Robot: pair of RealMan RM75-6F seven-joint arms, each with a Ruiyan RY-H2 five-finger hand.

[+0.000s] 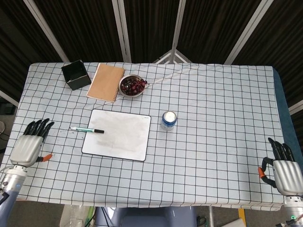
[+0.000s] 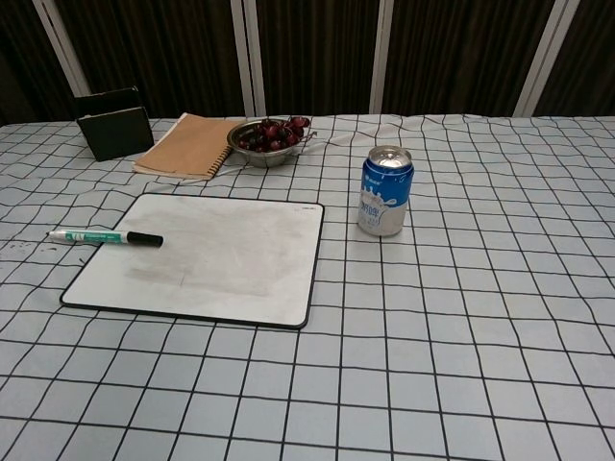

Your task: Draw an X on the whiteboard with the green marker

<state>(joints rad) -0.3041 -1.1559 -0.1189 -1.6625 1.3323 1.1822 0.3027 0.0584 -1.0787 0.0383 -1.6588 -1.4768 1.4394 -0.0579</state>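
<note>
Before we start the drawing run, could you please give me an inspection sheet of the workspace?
Surface: table under a white checked cloth, slightly wrinkled.
Job's things: whiteboard lies flat and unmarked; green marker, uncapped, lies across its left edge.
Clutter: blue can right of the board; bowl of cherries, brown notebook and black box behind it.
Hands: left hand over the near left edge, open; right hand at the near right corner, open.
Cables: wires on the floor below the near edge.
Surroundings: dark panels with pale struts behind.
</note>
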